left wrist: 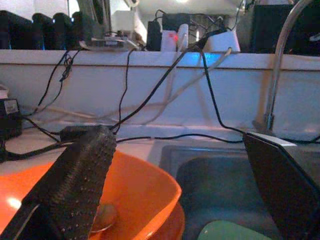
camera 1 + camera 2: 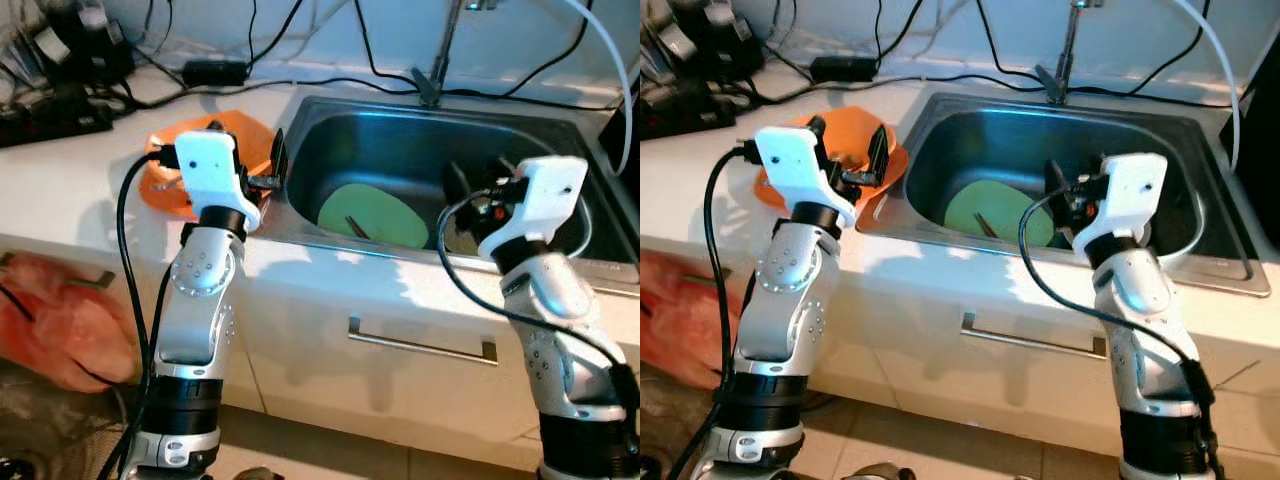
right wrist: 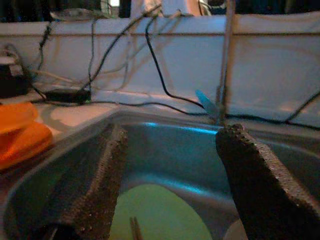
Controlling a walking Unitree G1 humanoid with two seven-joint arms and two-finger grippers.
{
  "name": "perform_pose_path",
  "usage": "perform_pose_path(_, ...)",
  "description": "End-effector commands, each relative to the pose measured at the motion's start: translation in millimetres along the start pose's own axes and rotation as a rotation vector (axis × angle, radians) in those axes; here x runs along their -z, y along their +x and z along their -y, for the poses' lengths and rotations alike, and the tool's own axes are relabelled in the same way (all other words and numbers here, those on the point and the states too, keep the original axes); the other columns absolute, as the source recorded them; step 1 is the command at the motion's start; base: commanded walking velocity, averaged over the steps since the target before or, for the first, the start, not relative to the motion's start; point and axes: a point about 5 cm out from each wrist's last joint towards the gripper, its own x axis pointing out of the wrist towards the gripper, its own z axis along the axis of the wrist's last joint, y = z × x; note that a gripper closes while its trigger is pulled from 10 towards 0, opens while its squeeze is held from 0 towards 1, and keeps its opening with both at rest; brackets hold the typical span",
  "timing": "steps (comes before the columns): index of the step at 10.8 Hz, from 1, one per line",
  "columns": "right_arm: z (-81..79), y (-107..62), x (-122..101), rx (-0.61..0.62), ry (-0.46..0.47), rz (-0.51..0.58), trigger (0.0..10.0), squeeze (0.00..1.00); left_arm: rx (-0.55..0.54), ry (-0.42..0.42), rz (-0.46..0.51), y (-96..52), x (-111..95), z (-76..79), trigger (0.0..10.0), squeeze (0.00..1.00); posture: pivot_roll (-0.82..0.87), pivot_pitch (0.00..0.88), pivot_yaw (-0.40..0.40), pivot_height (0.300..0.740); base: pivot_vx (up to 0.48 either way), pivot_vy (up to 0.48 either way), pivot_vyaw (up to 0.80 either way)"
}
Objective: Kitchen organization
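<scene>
Left gripper (image 2: 268,172) fingers apart over orange bowl (image 2: 165,190) rim, right gripper (image 2: 470,195) fingers apart above sink (image 2: 400,150), green plate (image 2: 385,215) below.

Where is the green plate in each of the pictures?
Left eye view: green plate on the sink floor.
Right eye view: same place, beside the right gripper.
Left wrist view: a sliver at the bottom edge.
Right wrist view: between the black fingers.
Shared landmark: the faucet.
</scene>
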Motion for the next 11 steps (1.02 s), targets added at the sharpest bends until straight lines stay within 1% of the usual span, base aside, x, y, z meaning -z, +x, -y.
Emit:
perform_pose_path(1,-5.2,5.4,-1,-0.028,0.01,-0.002,10.0,0.0,-0.011,0.017,0.028,2.8,-5,-3.0,10.0,0.0,0.03,0.051,-0.01,0.74,0.0,0.0,0.0)
perform_pose_path(2,-5.8,9.5,-3,-0.018,0.019,0.016,10.0,0.0,0.014,0.04,0.042,4.1,-9,-1.9,10.0,0.0,0.02,0.063,0.005,0.74,0.0,0.0,0.0)
perform_pose_path(4,-8.3,11.1,-5,0.001,0.049,0.033,10.0,0.0,0.049,0.074,0.095,2.2,-19,6.8,10.0,0.0,0.03,0.066,-0.008,0.74,0.0,0.0,0.0)
perform_pose_path(5,-12.7,14.4,-6,0.005,0.068,0.039,10.0,0.0,0.053,0.108,0.154,1.7,-31,11.4,10.0,0.0,0.04,0.048,-0.017,0.74,0.0,0.0,0.0)
perform_pose_path(6,-18.5,16.1,-4,-0.01,0.069,0.042,10.0,0.0,0.056,0.133,0.198,-0.5,-36,14.9,10.0,0.0,0.04,0.052,-0.02,0.74,0.0,0.0,0.0)
perform_pose_path(7,-21.6,18.3,-4,-0.02,0.081,0.041,10.0,0.0,0.027,0.14,0.175,-1.9,-33,13.8,10.0,0.0,0.05,0.063,-0.028,0.74,0.0,0.0,0.0)
perform_pose_path(8,-22.5,18.1,-1,-0.02,0.098,0.03,10.0,0.0,-0.004,0.204,0.144,-7.6,-25,7.3,10.0,0.0,0.05,0.05,-0.026,0.74,0.0,0.0,0.0)
perform_pose_path(9,-23.1,16.0,1,-0.019,0.101,0.027,10.0,0.0,-0.061,0.255,0.119,-13.3,-18,-3.3,10.0,0.0,0.05,0.052,-0.013,0.74,0.0,0.0,0.0)
perform_pose_path(10,-22.0,14.6,3,-0.013,0.104,0.024,10.0,0.0,-0.06,0.277,0.103,-15.5,-13,-7.9,10.0,0.0,0.04,0.058,0.02,0.74,0.0,0.0,0.0)
perform_pose_path(11,-19.2,12.8,6,0.009,0.097,0.017,10.0,0.0,-0.005,0.274,0.109,-12.6,-12,-4.9,10.0,0.0,0.02,0.062,0.028,0.74,0.0,0.0,-0.51)
